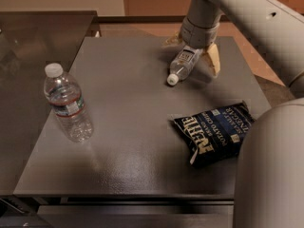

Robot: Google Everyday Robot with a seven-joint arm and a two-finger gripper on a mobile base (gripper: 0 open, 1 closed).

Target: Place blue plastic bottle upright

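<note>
The blue plastic bottle (184, 62) lies on its side at the back of the grey table (123, 165), its white cap (171, 80) pointing toward the front left. My gripper (192, 57) comes down from the upper right and straddles the bottle's body. One tan finger (212, 59) is on its right and the other (173, 41) on its left. The fingers are spread wider than the bottle, so the gripper is open. The bottle rests on the table.
A larger ribbed clear bottle (67, 103) with a red-and-green band stands upright at the left. A dark blue chip bag (214, 132) lies at the front right. Part of my arm (270, 170) fills the lower right corner. A dark glass surface (28, 46) adjoins the table's left side.
</note>
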